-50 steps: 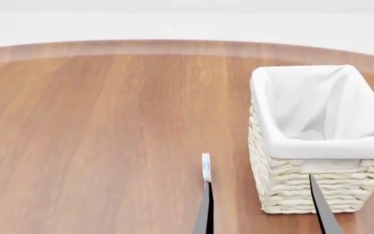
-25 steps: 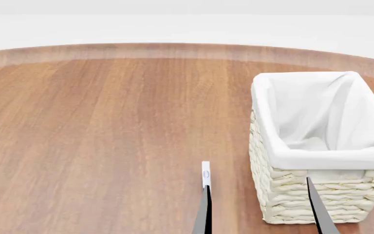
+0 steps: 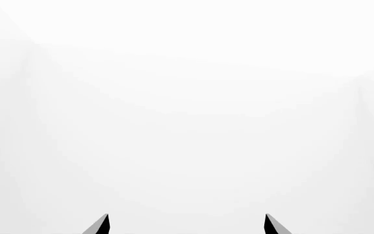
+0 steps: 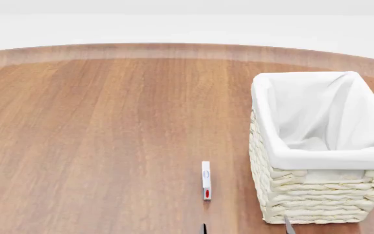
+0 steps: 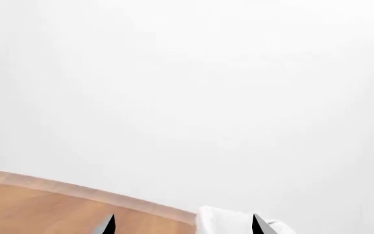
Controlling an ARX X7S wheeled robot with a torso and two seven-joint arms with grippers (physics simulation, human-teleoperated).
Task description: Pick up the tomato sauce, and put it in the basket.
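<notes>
The tomato sauce shows in the head view. The basket (image 4: 317, 195), cream wicker with a white cloth lining, stands at the right of the wooden table (image 4: 109, 136); nothing shows inside it. Its cloth rim (image 5: 229, 222) also shows in the right wrist view. Only the two fingertips of my right gripper (image 4: 247, 229) show at the head view's bottom edge, in front of the basket. In the right wrist view the right gripper (image 5: 183, 225) is open and empty. My left gripper (image 3: 186, 224) is open and empty, facing a blank white background; it is out of the head view.
The tomato sauce, a thin white upright slab with a red mark (image 4: 206, 180), stands on the table just left of the basket. The round table's far edge (image 4: 187, 48) curves across the back, with white floor beyond.
The right gripper's two fingers have dropped back toward the head view's bottom edge, uncovering the lower part of the tomato sauce. The head view tilted slightly at first, then held still.
</notes>
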